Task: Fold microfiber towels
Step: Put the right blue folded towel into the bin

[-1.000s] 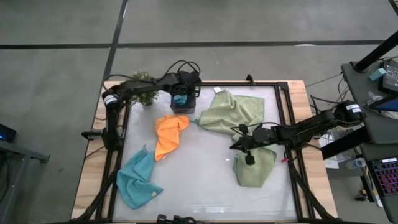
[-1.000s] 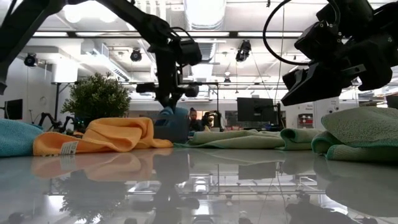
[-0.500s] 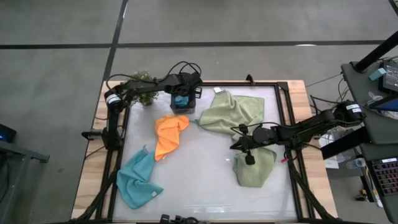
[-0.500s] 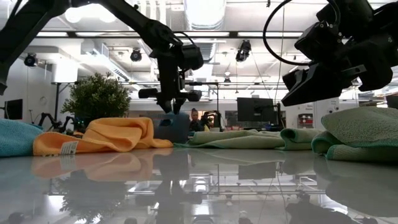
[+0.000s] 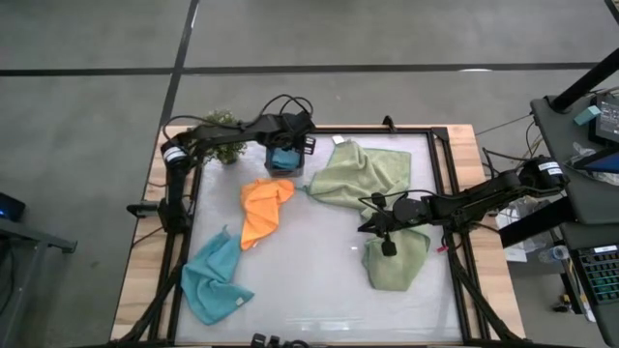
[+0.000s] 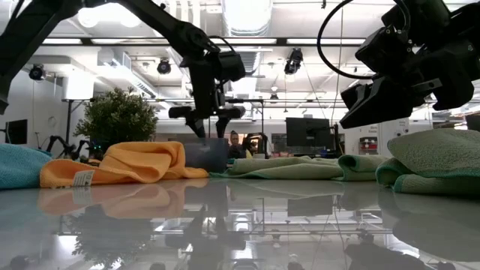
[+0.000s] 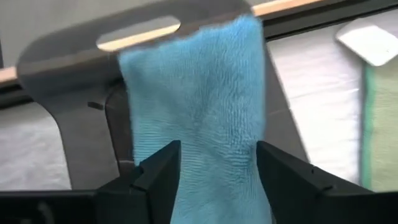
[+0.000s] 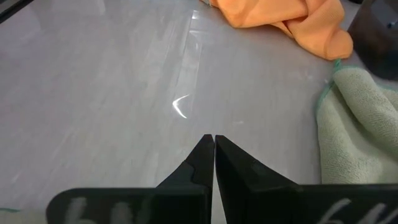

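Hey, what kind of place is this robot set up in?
Probably a robotics lab or open workshop: ceiling lights and ducts run overhead, a monitor stands behind the table, and another desk with equipment sits beside it.

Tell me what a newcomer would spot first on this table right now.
Probably the left claw at the far edge, open over the small dark grey box with a folded light blue towel standing in it. Next, the bright orange towel crumpled just in front of the box, and a second light blue towel at the near left. The right claw hangs shut over a folded sage green towel.
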Available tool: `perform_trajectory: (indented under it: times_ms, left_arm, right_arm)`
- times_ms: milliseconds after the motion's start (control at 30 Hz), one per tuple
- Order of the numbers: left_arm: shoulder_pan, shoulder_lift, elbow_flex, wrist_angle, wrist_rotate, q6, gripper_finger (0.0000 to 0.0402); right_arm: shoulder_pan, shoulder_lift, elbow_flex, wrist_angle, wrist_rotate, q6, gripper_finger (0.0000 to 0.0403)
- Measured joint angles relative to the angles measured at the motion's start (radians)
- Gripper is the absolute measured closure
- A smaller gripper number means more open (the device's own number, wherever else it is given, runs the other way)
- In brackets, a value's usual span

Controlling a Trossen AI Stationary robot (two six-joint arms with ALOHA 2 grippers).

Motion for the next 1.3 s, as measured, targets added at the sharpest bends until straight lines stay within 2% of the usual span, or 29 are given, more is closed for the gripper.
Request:
perform_trajectory:
  times_ms: [233,400,467,600,700,867,1033,1300]
  left_arm:
    - [-0.006,-0.070,0.000,-0.001,0.007,0.068,0.0200]
    - [-0.026,-0.122,-0.003,-0.002,0.008,0.325,0.0205]
    - [-0.039,-0.148,-0.011,-0.005,0.032,0.421,0.0213]
    - [-0.095,-0.193,-0.018,-0.001,0.061,0.543,0.0246]
    - [-0.162,-0.244,-0.027,0.034,0.068,0.636,0.0274]
    - [-0.269,-0.330,-0.068,0.062,0.068,0.770,0.0306]
    - [-0.338,-0.461,-0.223,0.193,0.068,0.842,0.0322]
    - [-0.347,-0.687,-0.540,0.426,0.066,0.862,0.0325]
  right_arm:
    - [0.000,0.000,0.000,-0.004,0.000,0.000,0.0394]
    - [0.000,0.000,-0.004,-0.009,0.000,0.008,0.0394]
    - [0.000,0.000,-0.004,-0.006,0.008,0.019,0.0394]
    - [-0.005,0.000,0.022,-0.023,0.123,0.059,0.0394]
    - [-0.043,0.000,0.078,-0.090,0.156,0.067,0.0394]
    - [-0.168,0.007,0.246,-0.258,0.155,0.050,0.0394]
    - [-0.309,0.027,0.463,-0.470,0.145,-0.027,0.0394]
    - [-0.524,0.202,0.850,-0.713,-0.058,-0.142,0.0394]
